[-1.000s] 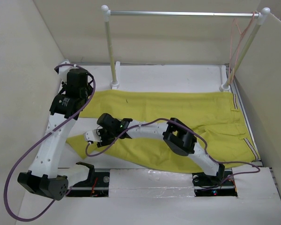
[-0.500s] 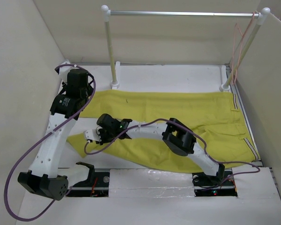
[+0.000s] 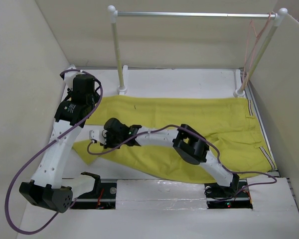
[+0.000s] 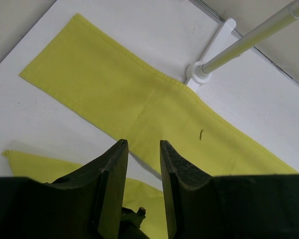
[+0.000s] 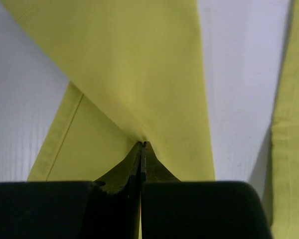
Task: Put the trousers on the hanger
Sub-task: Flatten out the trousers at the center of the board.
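The right claw (image 5: 141, 144) is clenched on a pinch of the yellow trousers (image 3: 189, 124). The cloth rises in a small tent to its closed fingertips, near the hem end of the nearer leg, at the left side of the white surface (image 3: 179, 79). The right arm reaches low across the garment from its base at the near edge.

The left claw (image 4: 142, 144) hangs released above the far left part of the surface. Its jaws are apart and nothing is between them. Below it lies the farther trouser leg, flat on the surface, with its hem pointing left.

The trousers are spread lengthwise over the surface. The legs run to the left, and the waistband (image 3: 263, 149), with its thin striped trim, lies at the right edge. The two legs part toward the left, with a strip of bare surface between them.

Just behind the garment stands the white-posted stand (image 3: 117, 50). One foot of the stand is just beside the farther leg's edge, and its silver rail (image 3: 194, 14) spans the back of the scene.

The pale pink hanger (image 3: 246, 55) hangs from the right end of that rail, beside the right post. It is well apart from both claws and clear of the trousers.
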### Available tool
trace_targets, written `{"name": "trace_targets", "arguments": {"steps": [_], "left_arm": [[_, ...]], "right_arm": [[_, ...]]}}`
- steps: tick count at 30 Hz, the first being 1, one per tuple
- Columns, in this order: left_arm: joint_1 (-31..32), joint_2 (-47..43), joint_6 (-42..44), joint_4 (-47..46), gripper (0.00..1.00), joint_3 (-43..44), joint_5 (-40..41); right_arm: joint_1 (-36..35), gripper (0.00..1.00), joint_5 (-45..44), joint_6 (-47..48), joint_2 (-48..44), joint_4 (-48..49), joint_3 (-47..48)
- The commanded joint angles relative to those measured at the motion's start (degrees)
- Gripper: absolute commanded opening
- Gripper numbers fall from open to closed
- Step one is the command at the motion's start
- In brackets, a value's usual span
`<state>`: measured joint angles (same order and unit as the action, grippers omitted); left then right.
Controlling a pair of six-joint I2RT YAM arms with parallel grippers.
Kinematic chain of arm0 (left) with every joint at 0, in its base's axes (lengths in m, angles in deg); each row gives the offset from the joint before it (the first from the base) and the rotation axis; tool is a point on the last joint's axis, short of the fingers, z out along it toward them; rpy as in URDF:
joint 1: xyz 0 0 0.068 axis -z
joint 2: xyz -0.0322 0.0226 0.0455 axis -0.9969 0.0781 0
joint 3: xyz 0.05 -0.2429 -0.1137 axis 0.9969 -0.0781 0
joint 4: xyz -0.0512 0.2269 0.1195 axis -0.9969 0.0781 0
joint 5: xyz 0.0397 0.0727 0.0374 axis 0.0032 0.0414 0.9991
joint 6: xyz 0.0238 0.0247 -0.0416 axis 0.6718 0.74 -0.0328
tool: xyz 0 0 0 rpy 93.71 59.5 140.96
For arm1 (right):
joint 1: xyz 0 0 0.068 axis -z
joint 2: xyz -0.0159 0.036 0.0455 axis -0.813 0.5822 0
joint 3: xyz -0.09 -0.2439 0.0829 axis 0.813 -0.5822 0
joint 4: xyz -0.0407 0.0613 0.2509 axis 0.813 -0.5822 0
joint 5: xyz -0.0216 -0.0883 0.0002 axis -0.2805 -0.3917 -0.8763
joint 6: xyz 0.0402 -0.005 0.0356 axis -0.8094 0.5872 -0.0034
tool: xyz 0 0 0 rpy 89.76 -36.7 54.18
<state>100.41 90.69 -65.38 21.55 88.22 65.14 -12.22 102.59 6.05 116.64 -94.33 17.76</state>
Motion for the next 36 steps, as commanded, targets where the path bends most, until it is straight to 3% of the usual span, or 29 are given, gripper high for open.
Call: {"name": "trace_targets", "arguments": {"steps": [1, 13, 14, 17, 20, 22, 23, 25, 26, 27, 29, 30, 32, 33, 36], "left_arm": [[-0.22, -1.12, -0.19, -0.91, 0.28, -0.42, 1.67], [-0.22, -0.76, -0.98, 1.11, 0.25, -1.03, 7.56], [-0.22, -1.20, -1.07, 1.12, 0.26, -1.99, 7.73], [-0.22, -1.82, -1.94, 2.08, 0.29, -4.01, 8.26], [-0.22, -2.34, -3.00, 1.91, 0.34, -7.60, 7.83], [-0.22, -2.17, -3.88, 1.82, 0.40, -9.63, 5.81], [-0.22, -1.74, -5.27, 1.99, 0.40, -11.56, 5.19], [-1.00, -0.94, -7.12, 2.52, 0.42, -13.41, 2.39], [-4.84, -0.33, -8.00, 2.35, 0.42, -16.03, -0.06], [-7.92, -0.33, -7.92, 0.34, 0.42, -17.97, -6.52], [-15.99, -1.38, -6.00, -3.52, 0.41, -25.50, -14.90], [-25.43, -1.73, -5.38, -7.02, 0.40, -28.16, -23.12], [-33.05, -2.69, -4.41, -9.07, 0.39, -33.17, -29.41], [-37.53, -2.87, -3.62, -10.12, 0.39, -34.16, -31.18], [-40.29, -1.47, -4.58, -10.05, 0.37, -35.13, -29.10]], "right_arm": [[3.23, 0.00, -3.58, -7.24, -3.98, 7.28, 1.49], [11.41, 0.00, -5.87, -33.17, 5.16, 7.81, 16.86], [11.41, 0.17, -6.14, -33.79, 5.51, 6.41, 17.83], [11.41, 0.51, -6.40, -33.19, 4.55, 5.52, 17.94], [12.64, 0.58, -3.86, -33.01, -0.53, 8.49, 11.03], [13.25, 0.58, -2.27, -32.74, -5.26, 8.95, 6.79], [13.26, 0.51, -2.10, -31.87, -7.21, 9.21, 4.16], [13.87, 0.31, -2.79, -31.25, -11.86, 9.74, -5.15], [13.87, 0.06, -3.06, -29.42, -17.02, 10.17, -8.84], [13.87, 0.00, -3.67, -29.05, -19.86, 10.61, -16.53], [13.87, 0.00, -4.12, -28.70, -28.44, 12.28, -24.48], [13.87, 0.00, -4.03, -28.70, -31.46, 12.81, -28.43], [13.87, 0.00, -3.15, -28.35, -39.08, 12.90, -38.90], [13.35, 0.00, -3.06, -28.35, -41.39, 12.90, -41.80], [12.04, 0.08, -3.15, -28.17, -50.16, 12.82, -51.22]]}}
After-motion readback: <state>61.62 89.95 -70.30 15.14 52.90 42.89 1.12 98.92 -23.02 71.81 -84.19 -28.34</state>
